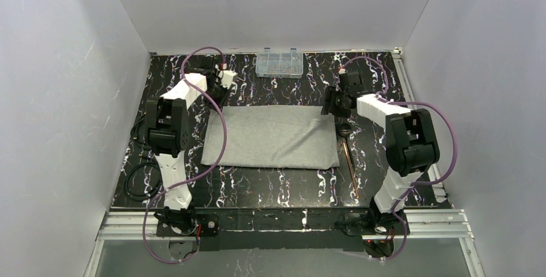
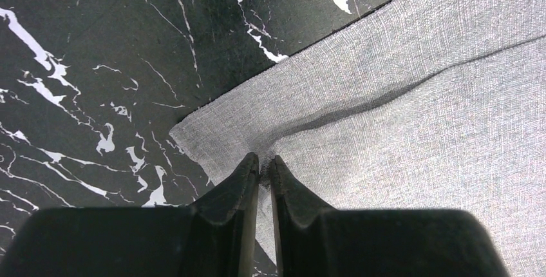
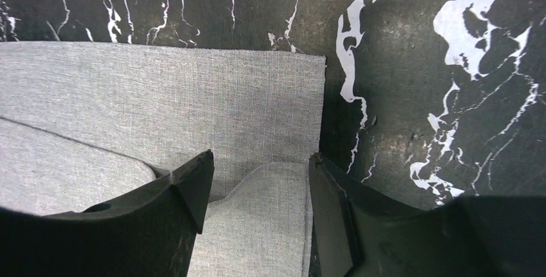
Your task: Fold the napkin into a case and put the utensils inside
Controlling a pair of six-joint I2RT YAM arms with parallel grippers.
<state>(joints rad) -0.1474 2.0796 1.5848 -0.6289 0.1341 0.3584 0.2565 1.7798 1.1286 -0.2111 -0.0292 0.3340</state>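
The light-grey napkin (image 1: 270, 138) lies on the black marbled table, doubled over into a wide rectangle. My left gripper (image 1: 217, 96) is at its far left corner. In the left wrist view the jaws (image 2: 264, 161) pinch a ridge of napkin (image 2: 399, 116) cloth, which puckers toward the tips. My right gripper (image 1: 328, 106) is at the far right corner. Its jaws (image 3: 261, 164) stand wide apart over the napkin (image 3: 193, 96), with the loose upper layer's corner lying between them. The utensils (image 1: 349, 154), thin copper-brown pieces with a dark spoon head, lie just right of the napkin.
A clear plastic compartment box (image 1: 279, 63) stands at the far edge of the table. Purple cables loop from both arms, and a black cable coil (image 1: 138, 183) lies at the near left. White walls close in the table on three sides.
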